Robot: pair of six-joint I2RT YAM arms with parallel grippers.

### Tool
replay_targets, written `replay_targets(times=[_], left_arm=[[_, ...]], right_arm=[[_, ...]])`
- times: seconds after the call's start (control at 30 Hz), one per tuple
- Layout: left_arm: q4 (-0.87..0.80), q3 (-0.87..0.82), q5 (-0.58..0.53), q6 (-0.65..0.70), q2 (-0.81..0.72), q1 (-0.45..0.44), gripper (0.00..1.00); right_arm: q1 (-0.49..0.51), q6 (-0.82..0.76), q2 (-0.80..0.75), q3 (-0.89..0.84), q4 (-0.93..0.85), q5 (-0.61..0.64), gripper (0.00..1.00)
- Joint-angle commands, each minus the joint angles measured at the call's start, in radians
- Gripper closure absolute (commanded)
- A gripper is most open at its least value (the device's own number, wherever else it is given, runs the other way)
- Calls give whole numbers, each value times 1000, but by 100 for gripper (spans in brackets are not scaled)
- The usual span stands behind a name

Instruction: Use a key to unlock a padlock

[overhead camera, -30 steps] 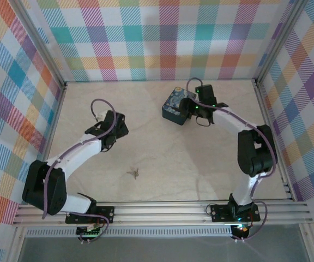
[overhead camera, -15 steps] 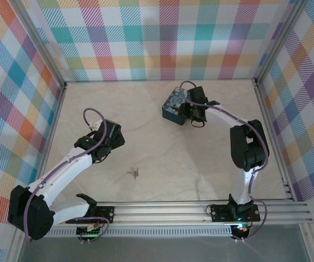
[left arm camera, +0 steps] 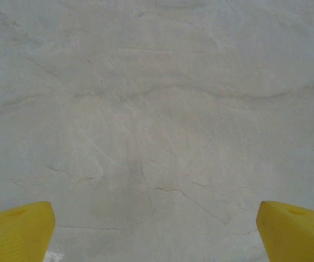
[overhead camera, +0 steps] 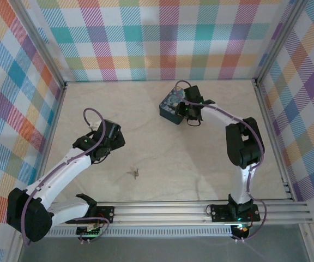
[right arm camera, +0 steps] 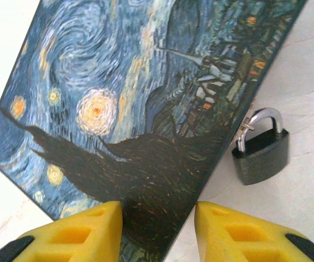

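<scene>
**Right fingers over box, padlock at its edge; key alone on the table**

Left gripper (left arm camera: 157, 232): yellow fingers (left arm camera: 16, 229) spread wide, nothing between them, only bare pale table (left arm camera: 157, 109) below. Top view puts this gripper left of centre. The key (overhead camera: 135, 173), a small tan piece, lies nearer the front rail and to the right of the gripper, apart from it.

Right gripper (right arm camera: 158, 232): fingertips (right arm camera: 86, 237) a short gap apart. The lower corner of the blue swirl-painted box (right arm camera: 130, 103) runs into that gap. Contact with the box: cannot tell from the wrist view.

Padlock (right arm camera: 261, 157): dark body lying flat on the table, just beside the box's right-hand edge. Its silvery shackle passes through a small metal hasp on that edge.

Top view: box sits in the far right part of the table with the right gripper at its near-right side. Key and padlock are well apart.
</scene>
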Motion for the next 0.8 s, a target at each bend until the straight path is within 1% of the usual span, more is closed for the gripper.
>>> replay_targets(times=[0.0,0.13,0.27,0.37,0.43,0.5,0.67,0.77], left_arm=[[-21,50,14,17,19,-13,5],[-7,90,45,33,54,-13,5],[6,151,94,53,134,-13,4],[22,183,117,55,179,-13,4],[43,204,112,56,211,-11,3],[63,247,106,64,273,-10,2],[106,408,164,143,469,-3,2],[120,495,207,201,557,20,2]], right_arm=[[64,-11,13,-22,-19,-57,61],[138,-2,-22,-83,-3,-68,61],[216,26,-71,-173,36,-62,60],[249,46,-127,-215,45,-73,59],[253,63,-175,-235,40,-90,57],[252,69,-219,-247,21,-81,53],[215,10,-280,-213,-98,-21,45],[173,-15,-297,-233,-115,-1,41]])
